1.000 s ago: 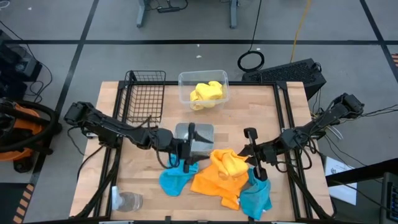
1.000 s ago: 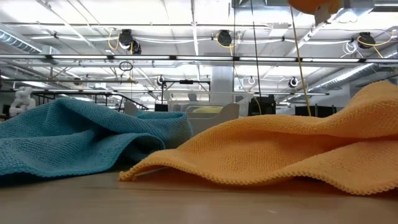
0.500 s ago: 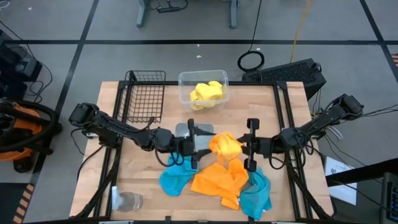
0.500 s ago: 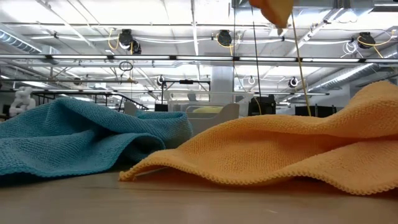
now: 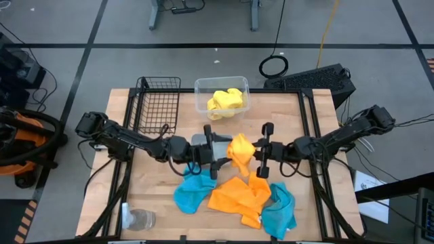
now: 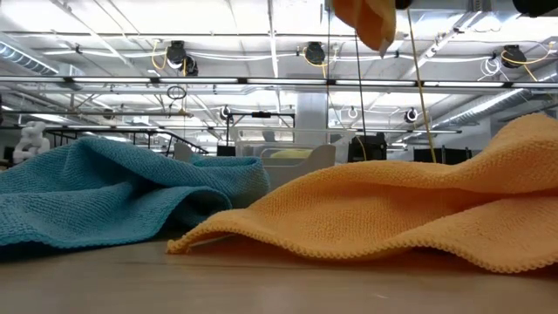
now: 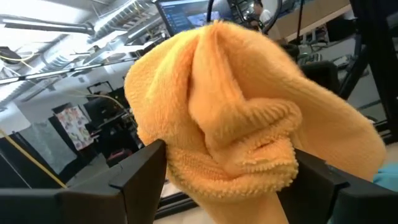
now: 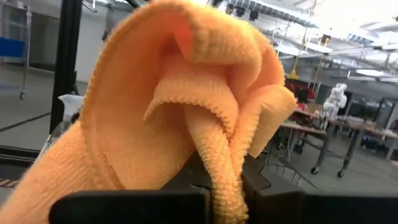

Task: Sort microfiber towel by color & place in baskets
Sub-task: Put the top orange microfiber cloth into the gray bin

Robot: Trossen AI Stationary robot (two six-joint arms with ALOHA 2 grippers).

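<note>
At the tabletop's [image 5: 149,196] near left corner stands a clear plastic bottle [image 5: 140,219]. Toward the far left edge sits the black wire-mesh basket [image 5: 158,103]. Beside it, at the far edge's middle, the clear plastic tub [image 5: 222,95] holds a yellow towel [image 5: 225,102]. At mid-tabletop the left gripper [image 5: 218,150] reaches over the grey tray [image 5: 201,143], its fingers [image 7: 140,171] spread on either side of an orange towel [image 5: 241,149]. That towel hangs lifted, pinched in the tightly closed right gripper [image 5: 260,150]. Near the front edge lie a blue towel [image 5: 192,193], a second orange towel [image 5: 239,196] and another blue towel [image 5: 279,211].
</note>
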